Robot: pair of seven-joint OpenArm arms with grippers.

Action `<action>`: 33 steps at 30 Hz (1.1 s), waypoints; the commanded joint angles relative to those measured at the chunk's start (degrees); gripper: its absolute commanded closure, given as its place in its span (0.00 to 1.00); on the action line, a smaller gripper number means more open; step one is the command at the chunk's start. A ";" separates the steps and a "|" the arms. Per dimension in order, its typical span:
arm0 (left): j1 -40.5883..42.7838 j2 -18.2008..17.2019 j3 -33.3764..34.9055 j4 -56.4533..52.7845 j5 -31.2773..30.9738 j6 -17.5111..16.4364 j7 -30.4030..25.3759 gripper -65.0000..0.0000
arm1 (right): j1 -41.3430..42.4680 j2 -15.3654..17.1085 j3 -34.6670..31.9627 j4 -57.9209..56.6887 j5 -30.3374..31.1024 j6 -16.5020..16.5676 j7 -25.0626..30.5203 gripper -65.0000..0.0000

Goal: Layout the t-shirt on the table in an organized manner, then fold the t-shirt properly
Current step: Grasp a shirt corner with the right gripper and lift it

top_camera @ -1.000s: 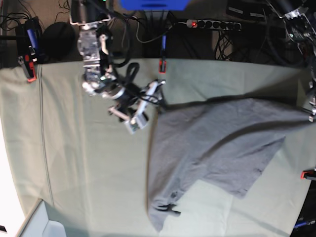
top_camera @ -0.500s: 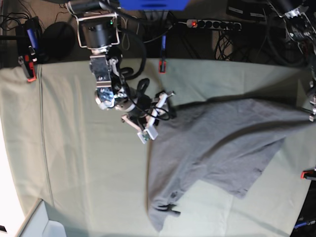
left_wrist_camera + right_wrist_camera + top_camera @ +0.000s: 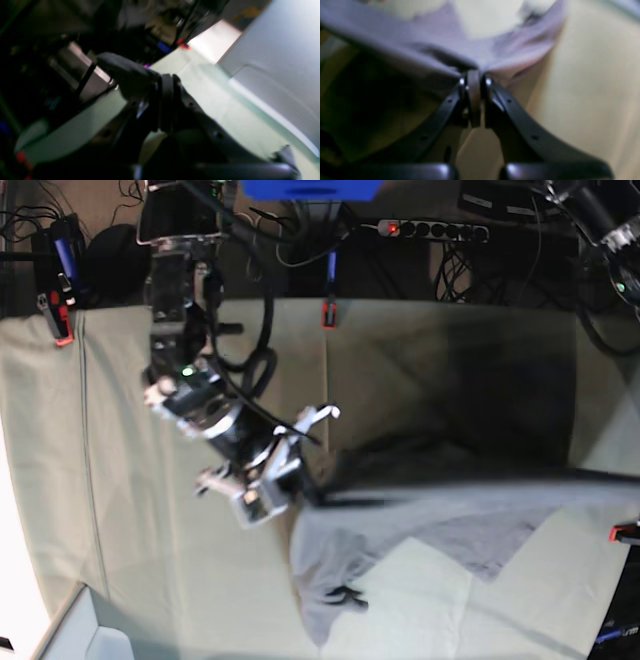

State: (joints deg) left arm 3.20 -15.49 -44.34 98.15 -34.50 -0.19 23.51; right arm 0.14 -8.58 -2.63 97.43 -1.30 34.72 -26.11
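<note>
In the left wrist view, which is dark and blurred, the left tool (image 3: 150, 95) is seen pressed together on a bunched fold of the t-shirt (image 3: 125, 72), held up above the pale green tabletop (image 3: 225, 110); a small red clamp (image 3: 183, 45) is visible beyond the shirt at the tabletop's far edge. In the right wrist view, the right tool (image 3: 473, 82) is seen pinching an edge of the t-shirt (image 3: 495, 47), the cloth gathering into a point at the closed tips and fanning away from them, with the tabletop (image 3: 590, 100) beside it. A second earlier this tool was spread wide and clear of the shirt, so the grasp has only just been made. In the base view, the right tool (image 3: 300, 485) is now found at the shirt's corner nearest the red clamp (image 3: 327, 313), whereas it was previously nearer that clamp and off the fabric. The t-shirt (image 3: 400, 520), earlier lying broad and fairly flat on the tabletop (image 3: 120, 510), is now drawn into a taut, blurred band stretched away from the right tool towards the side where the left tool holds it out of frame, with only the lower part left resting on the cloth. It is judged that both ends are now secured, so the shirt can be lifted and spread flat before any fold is attempted.
</note>
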 commanded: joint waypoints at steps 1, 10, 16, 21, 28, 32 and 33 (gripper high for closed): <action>-1.31 -1.53 -0.01 1.41 -0.18 -0.03 -0.87 1.00 | 1.22 -0.42 -0.14 3.45 1.26 0.84 0.22 1.00; -3.86 -1.70 0.16 1.15 -0.44 -0.03 2.47 1.00 | 7.90 -0.42 0.04 8.46 0.99 5.28 -8.40 1.00; -0.96 -0.38 0.16 -0.61 -0.09 -0.12 2.21 1.00 | 15.64 -0.42 -0.14 -13.69 0.99 5.28 -7.96 0.94; 2.29 0.06 -0.01 -1.58 -0.36 -0.12 2.03 1.00 | 19.59 -0.42 0.13 -26.09 1.08 5.28 -7.96 0.66; 4.31 0.14 -0.37 -1.75 -0.44 -0.12 1.94 1.00 | 10.54 -0.42 2.68 -11.93 1.17 5.28 -8.40 0.43; 4.31 0.94 -0.45 -1.75 -0.27 -0.12 1.94 1.00 | 5.44 -0.42 7.16 -9.47 1.17 5.28 -8.57 0.43; 4.31 1.11 -0.45 -1.75 -0.27 -0.12 1.94 1.00 | 4.47 -0.42 8.22 -10.17 1.17 5.24 -8.57 0.43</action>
State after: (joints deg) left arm 7.92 -13.45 -44.58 95.44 -34.57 -0.08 26.96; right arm 3.57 -8.60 5.82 86.52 -1.04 38.96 -35.75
